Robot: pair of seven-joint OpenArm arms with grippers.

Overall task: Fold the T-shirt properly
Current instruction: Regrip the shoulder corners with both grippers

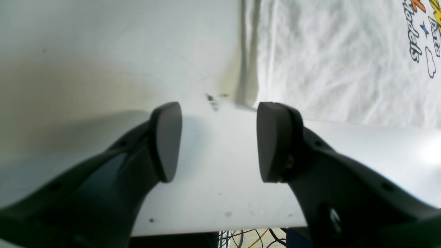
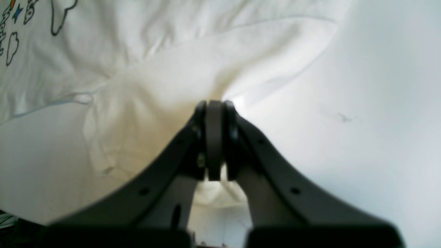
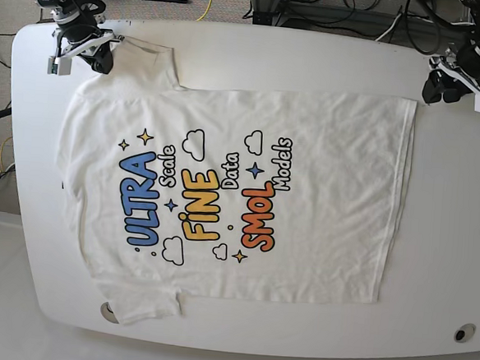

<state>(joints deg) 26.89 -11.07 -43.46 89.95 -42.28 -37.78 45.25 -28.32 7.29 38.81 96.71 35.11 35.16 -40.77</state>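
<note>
The white T-shirt (image 3: 223, 187) lies spread flat on the white table (image 3: 450, 244), its colourful print facing up. At the far left corner, my right gripper (image 3: 100, 59) is shut on the upper sleeve (image 3: 145, 58). In the right wrist view the cloth (image 2: 165, 79) bunches into the shut right gripper (image 2: 215, 137). My left gripper (image 3: 440, 88) hovers just off the shirt's far right hem corner (image 3: 412, 103). The left wrist view shows the left gripper (image 1: 220, 141) open over bare table, nothing between its fingers, with the shirt (image 1: 327, 62) ahead to the right.
Cables (image 3: 318, 8) lie on the floor beyond the table's far edge. The table's edge (image 1: 220, 234) runs behind the left gripper's fingers. Dark scuffs (image 1: 212, 100) mark the tabletop near the hem. A small round fitting (image 3: 462, 333) sits at the near right corner.
</note>
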